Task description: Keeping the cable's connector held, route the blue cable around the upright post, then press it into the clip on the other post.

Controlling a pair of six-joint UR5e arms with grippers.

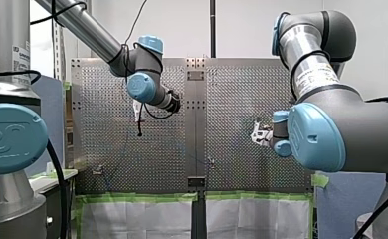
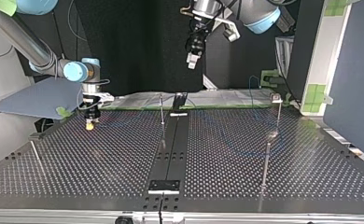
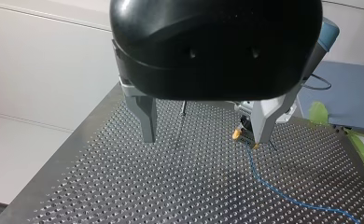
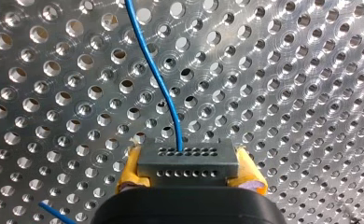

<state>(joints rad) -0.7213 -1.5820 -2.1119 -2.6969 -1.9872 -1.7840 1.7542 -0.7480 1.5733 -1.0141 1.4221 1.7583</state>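
My right gripper [image 4: 188,175] has its yellow pads shut on a grey connector [image 4: 188,157], held just above the perforated table. The blue cable [image 4: 156,74] leaves the connector and runs away over the holes. In the top view the right gripper [image 2: 91,123] is low at the table's left. My left gripper [image 3: 203,140] is open and empty, high over the table [image 2: 192,59]. Ahead of its metal fingers [image 3: 145,119] I see a thin post [image 3: 183,108], the right gripper's yellow pads [image 3: 237,134] and the blue cable [image 3: 269,184] trailing across the table.
Several thin posts stand on the table: one at the back middle [image 2: 162,112], one with a clip-like head at the back right [image 2: 277,99], one at the front right [image 2: 267,156], one at the left edge [image 2: 35,151]. A black strip [image 2: 173,144] runs down the middle.
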